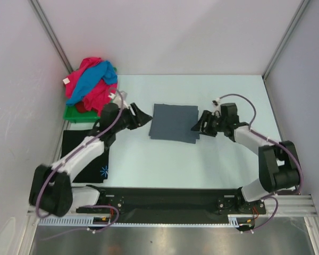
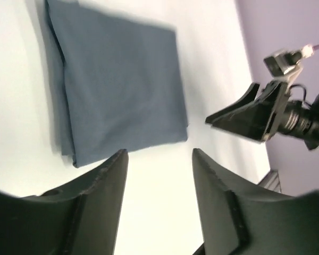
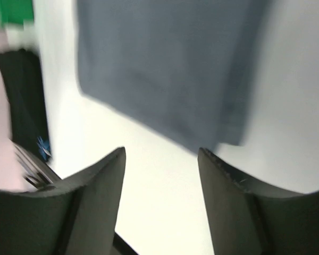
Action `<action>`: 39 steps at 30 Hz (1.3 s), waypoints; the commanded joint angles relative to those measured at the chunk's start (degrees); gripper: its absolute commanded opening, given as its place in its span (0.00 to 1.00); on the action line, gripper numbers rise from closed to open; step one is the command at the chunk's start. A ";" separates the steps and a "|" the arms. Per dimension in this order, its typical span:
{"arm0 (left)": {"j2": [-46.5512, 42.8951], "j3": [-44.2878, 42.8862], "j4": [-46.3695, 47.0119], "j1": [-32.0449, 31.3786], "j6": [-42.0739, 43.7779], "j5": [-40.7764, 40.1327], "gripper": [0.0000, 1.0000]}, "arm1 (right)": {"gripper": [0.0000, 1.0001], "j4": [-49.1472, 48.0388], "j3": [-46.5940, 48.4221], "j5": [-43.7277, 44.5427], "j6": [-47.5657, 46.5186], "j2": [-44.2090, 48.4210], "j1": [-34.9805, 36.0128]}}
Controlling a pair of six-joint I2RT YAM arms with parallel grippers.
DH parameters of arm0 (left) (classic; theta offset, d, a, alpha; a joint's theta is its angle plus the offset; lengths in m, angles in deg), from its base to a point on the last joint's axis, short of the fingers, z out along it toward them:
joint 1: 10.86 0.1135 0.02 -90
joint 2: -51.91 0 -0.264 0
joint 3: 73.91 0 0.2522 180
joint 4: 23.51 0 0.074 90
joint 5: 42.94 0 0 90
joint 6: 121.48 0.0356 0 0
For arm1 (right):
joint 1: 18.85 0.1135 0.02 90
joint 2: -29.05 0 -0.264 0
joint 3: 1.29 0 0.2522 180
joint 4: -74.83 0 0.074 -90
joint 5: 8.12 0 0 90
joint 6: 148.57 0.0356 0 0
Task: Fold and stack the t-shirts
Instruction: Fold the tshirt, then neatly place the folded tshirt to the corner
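Note:
A slate-grey t-shirt lies folded into a flat rectangle in the middle of the table. My left gripper stands open just off its left edge, apart from the cloth, with nothing between the fingers. My right gripper stands open at the shirt's right front corner, also holding nothing. The left wrist view has the grey shirt beyond my left gripper. From the right wrist the grey shirt lies past my right gripper. A black t-shirt with a small blue-white print lies flat under the left arm.
Bright pink and blue shirts are heaped on a green tray in the back left corner. White walls close the table at the left, back and right. The right gripper shows across the table in the left wrist view.

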 commanded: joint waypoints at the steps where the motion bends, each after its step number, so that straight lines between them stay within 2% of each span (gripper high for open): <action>1: -8.84 -2.06 -13.40 2.40 2.22 -5.78 0.61 | 0.63 17.26 7.77 16.26 -10.85 5.21 9.86; 5: -15.52 -3.82 -24.94 6.00 -0.15 -12.90 0.65 | 0.72 18.79 10.50 35.68 -17.00 4.95 23.30; 6: -17.45 -4.69 -27.32 6.62 -1.64 -14.39 0.67 | 0.75 18.70 11.03 38.76 -20.41 3.73 25.85; 7: -18.34 -5.22 -31.95 8.02 -2.26 -17.80 0.67 | 0.76 17.92 11.73 41.84 -22.62 2.93 31.97; 9: -19.92 -6.97 -36.46 9.69 -4.80 -20.29 0.74 | 0.78 16.25 12.17 53.60 -28.15 0.56 38.06; 10: -21.06 -7.25 -39.35 11.53 -5.60 -23.08 0.77 | 0.78 13.89 12.44 57.30 -34.62 -2.75 43.05; 11: -21.68 -7.51 -40.43 12.68 -6.39 -23.28 0.78 | 0.78 12.82 13.48 64.39 -37.29 -4.61 45.45; 12: -22.21 -8.12 -42.44 13.91 -7.53 -23.11 0.78 | 0.79 12.38 14.80 67.68 -39.32 -6.72 46.96; 13: -22.39 -8.39 -43.33 16.44 -7.80 -22.41 0.78 | 0.79 12.90 16.64 69.80 -41.95 -11.53 47.84; 17: -22.22 -9.80 -46.15 20.15 -7.19 -19.52 0.80 | 0.78 12.38 23.68 75.95 -50.13 -21.39 51.79; 19: -21.86 -10.15 -47.37 22.25 -6.66 -19.50 0.80 | 0.75 8.97 25.00 75.97 -54.26 -23.52 52.94; 23: -20.03 -10.15 -48.70 24.81 -5.96 -18.10 0.82 | 0.70 1.92 25.36 77.98 -68.40 -29.75 54.35; 26: -18.44 -10.50 -48.87 25.96 -4.64 -16.34 0.83 | 0.64 2.00 28.78 77.38 -70.71 -32.31 53.92; 29: -16.16 -11.20 -49.31 27.10 -4.20 -14.94 0.83 | 0.53 2.44 30.54 75.11 -72.99 -34.34 52.95; 32: -14.22 -11.12 -48.09 27.28 -2.89 -12.22 0.84 | 0.35 2.00 31.42 73.78 -75.90 -35.92 51.81; 34: -12.47 -10.94 -45.72 27.37 -1.66 -8.19 0.84 | 0.29 2.00 31.86 73.34 -75.99 -36.19 51.11; 36: -11.50 -11.03 -44.32 27.19 -0.52 -6.50 0.86 | 0.23 2.00 32.04 72.81 -75.90 -35.75 50.49; 38: -10.61 -10.50 -42.38 27.28 -0.42 -4.04 0.94 | 0.16 2.00 32.21 72.02 -75.46 -34.43 49.52; 39: -10.44 -9.72 -40.20 27.37 -0.60 -2.90 0.96 | 0.07 2.00 32.21 71.67 -75.20 -33.82 49.09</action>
